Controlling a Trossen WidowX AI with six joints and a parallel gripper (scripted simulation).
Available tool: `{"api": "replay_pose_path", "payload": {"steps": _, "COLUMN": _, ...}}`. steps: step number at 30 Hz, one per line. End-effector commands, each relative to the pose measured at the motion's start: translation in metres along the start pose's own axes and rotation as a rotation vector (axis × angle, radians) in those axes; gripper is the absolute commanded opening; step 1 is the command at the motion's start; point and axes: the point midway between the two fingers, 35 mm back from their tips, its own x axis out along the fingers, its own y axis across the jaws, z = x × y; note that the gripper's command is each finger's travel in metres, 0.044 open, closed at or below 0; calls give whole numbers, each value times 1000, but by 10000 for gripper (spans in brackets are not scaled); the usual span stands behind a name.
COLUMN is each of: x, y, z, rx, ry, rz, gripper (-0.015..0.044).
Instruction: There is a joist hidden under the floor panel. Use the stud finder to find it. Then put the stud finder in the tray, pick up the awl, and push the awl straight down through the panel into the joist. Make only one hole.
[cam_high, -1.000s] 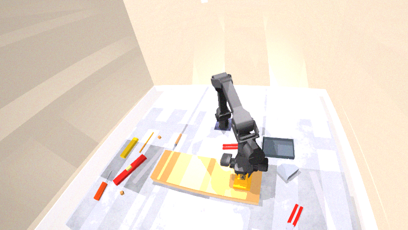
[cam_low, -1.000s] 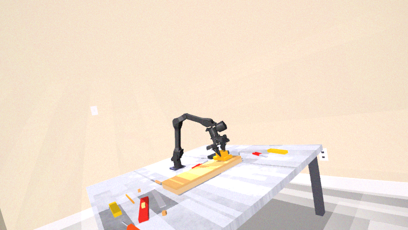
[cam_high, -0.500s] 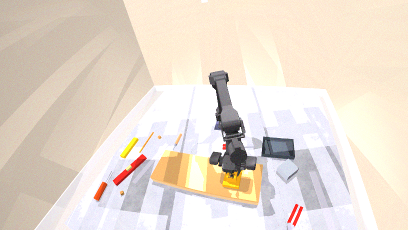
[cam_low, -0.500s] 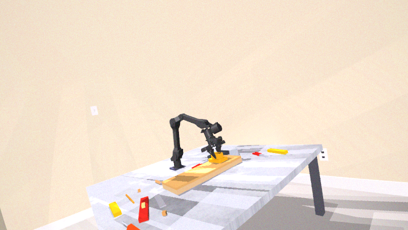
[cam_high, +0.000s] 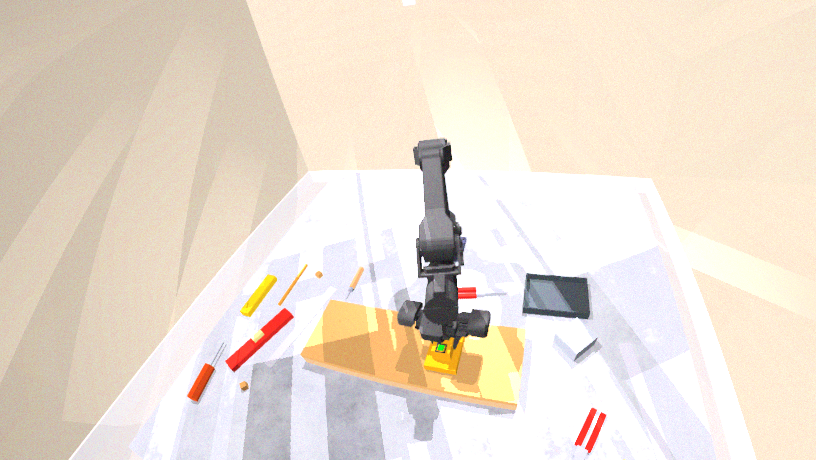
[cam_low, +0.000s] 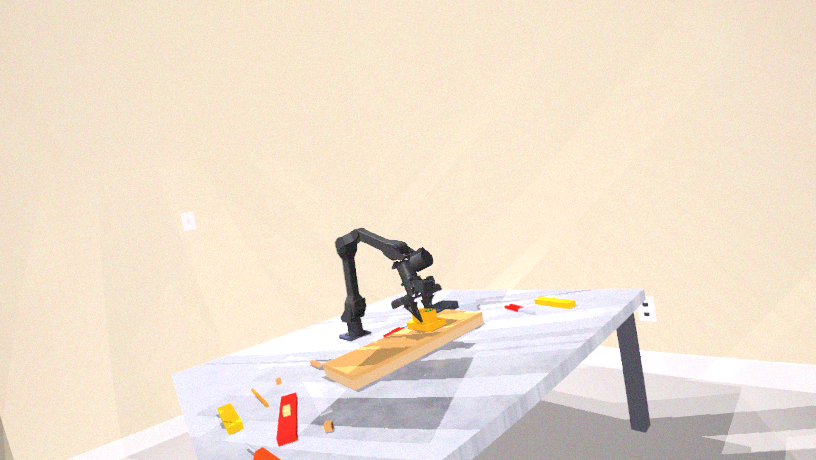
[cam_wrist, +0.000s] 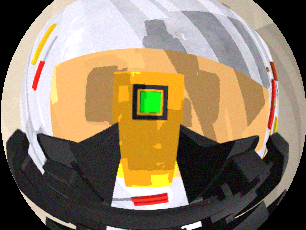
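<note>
The tool (cam_high: 442, 349) grips a yellow stud finder (cam_high: 443, 360) near frame center. It rests on a wooden panel (cam_high: 365, 348), its square light (cam_wrist: 149, 102) green.

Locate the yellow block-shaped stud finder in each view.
Top: yellow block-shaped stud finder, lower centre, on the tan wooden floor panel.
Exterior: centre, under the pincer.
Wrist: centre, its square light green.
Shared landmark: the panel beneath it.

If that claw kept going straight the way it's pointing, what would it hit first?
The gripper points down and is already shut on the yellow stud finder, which appears to rest on the wooden floor panel. Pushing on would likely just press it against the panel.
</note>
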Motion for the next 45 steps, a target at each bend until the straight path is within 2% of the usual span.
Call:
{"api": "replay_pose_path", "payload": {"steps": 1, "x": 0, "y": -13, "z": 0, "rx": 1, "ry": -1, "rz": -2, "gripper": 0}}
{"api": "replay_pose_path", "payload": {"steps": 45, "x": -1, "y": -149, "z": 0, "rx": -3, "ry": -1, "rz": -14, "gripper": 0}}
